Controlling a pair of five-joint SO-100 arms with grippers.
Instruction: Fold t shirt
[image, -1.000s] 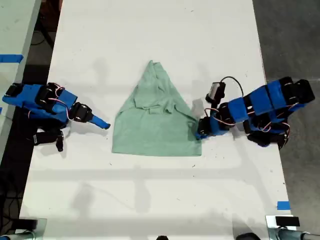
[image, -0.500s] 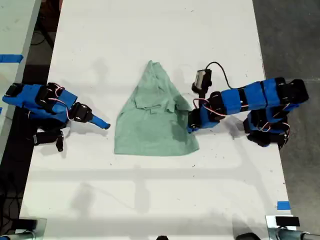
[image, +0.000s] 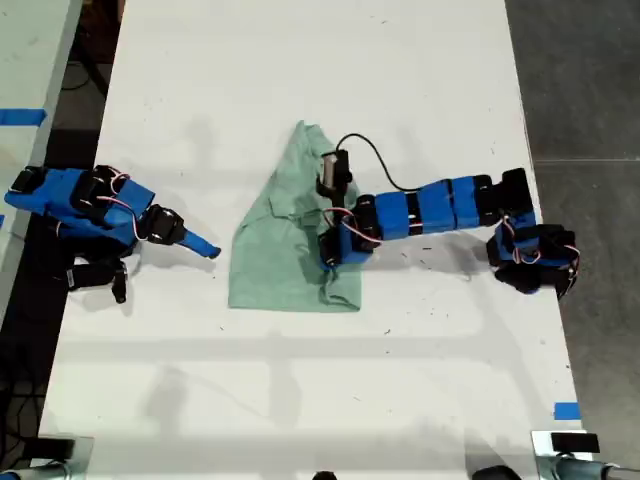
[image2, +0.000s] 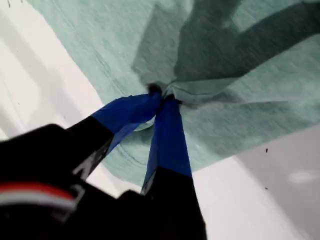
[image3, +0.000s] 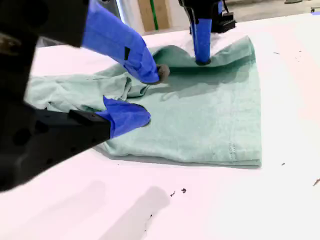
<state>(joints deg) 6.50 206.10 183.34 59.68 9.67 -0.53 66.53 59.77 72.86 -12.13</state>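
A small pale sage-green cotton t shirt (image: 285, 250) is spread at the middle of the exterior view on the white bench (image: 320, 400). A lengthwise fold is judged under way: its edge is pinched shut in my first end effector (image: 328, 257) above the cloth. My second end effector (image: 205, 247), jaws parted, holds nothing at left. Next, carrying across and releasing is called for.

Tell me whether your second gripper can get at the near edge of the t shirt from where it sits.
Probably yes. My second gripper is open, off the t shirt toward the exterior view's left, with only bare table between. My first gripper pinches cloth farther over, out of that path.
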